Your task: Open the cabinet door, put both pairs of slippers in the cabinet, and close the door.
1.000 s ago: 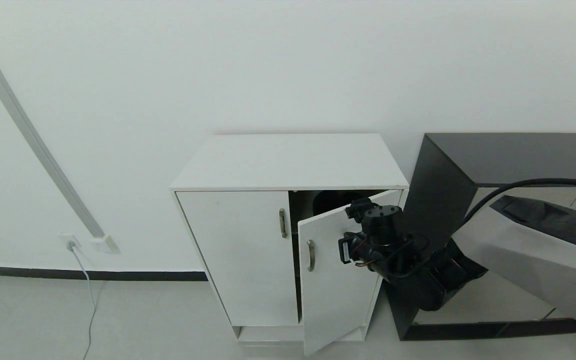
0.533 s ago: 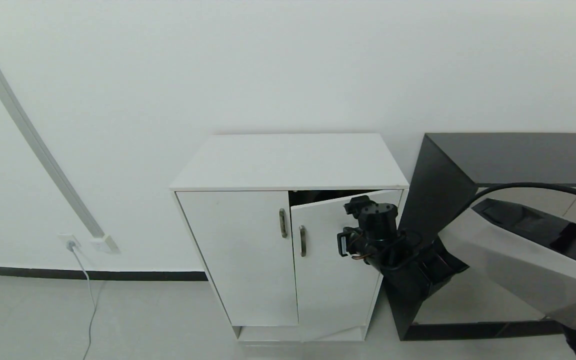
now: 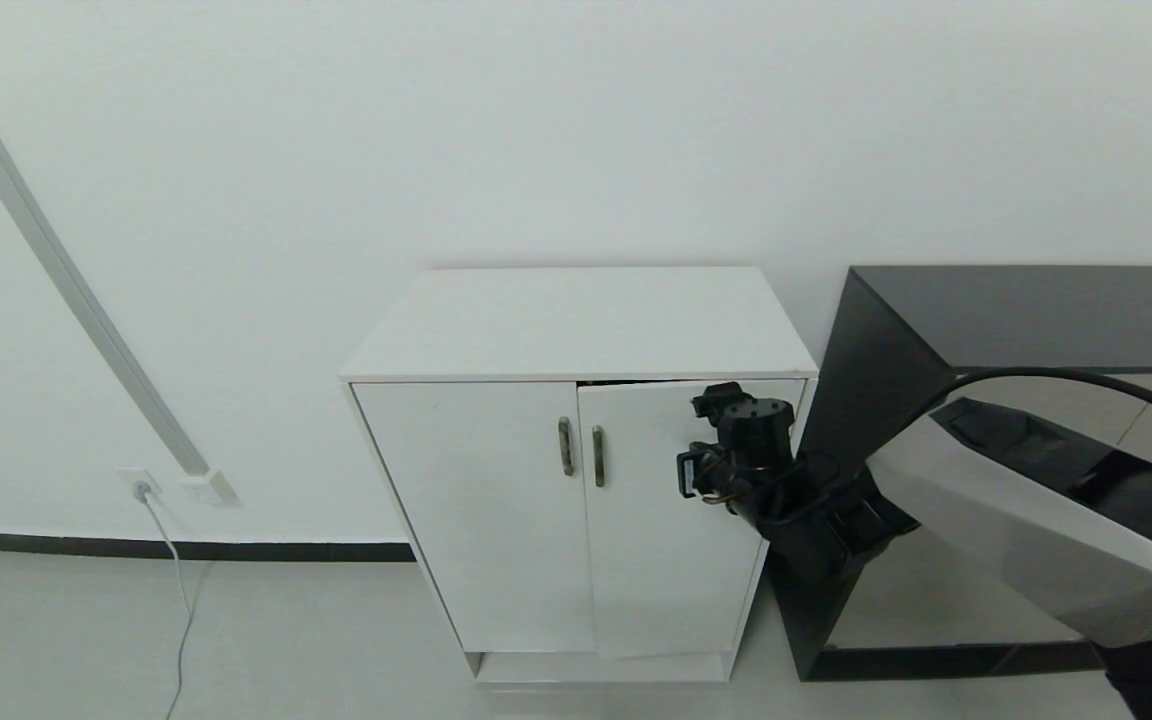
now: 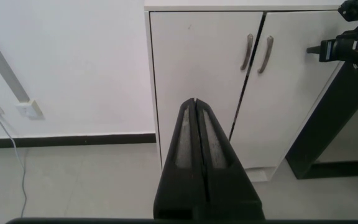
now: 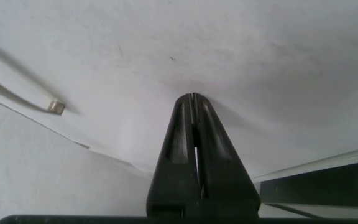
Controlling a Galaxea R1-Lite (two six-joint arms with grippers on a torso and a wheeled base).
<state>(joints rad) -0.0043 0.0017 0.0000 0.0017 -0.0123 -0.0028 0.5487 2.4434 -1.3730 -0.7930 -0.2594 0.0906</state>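
The white cabinet (image 3: pixel 576 325) stands against the wall. Its left door (image 3: pixel 476 510) is shut, and its right door (image 3: pixel 661 545) is nearly flush, with a thin dark gap along its top edge. Two metal handles (image 3: pixel 581 452) meet at the middle. My right gripper (image 5: pixel 193 98) is shut, its tip pressed on the right door's white face; its wrist (image 3: pixel 748 450) sits at the door's upper right. My left gripper (image 4: pixel 194 102) is shut on nothing and held back from the cabinet (image 4: pixel 229 93), level with the left door.
A black glossy unit (image 3: pixel 936 320) stands directly right of the cabinet. On the left wall a slanted cable duct (image 3: pixel 66 270) runs down to a socket (image 3: pixel 141 488), with a cable trailing on the grey floor (image 3: pixel 286 650).
The right door has swung from well ajar to almost shut. My right gripper and wrist moved with it towards the cabinet.
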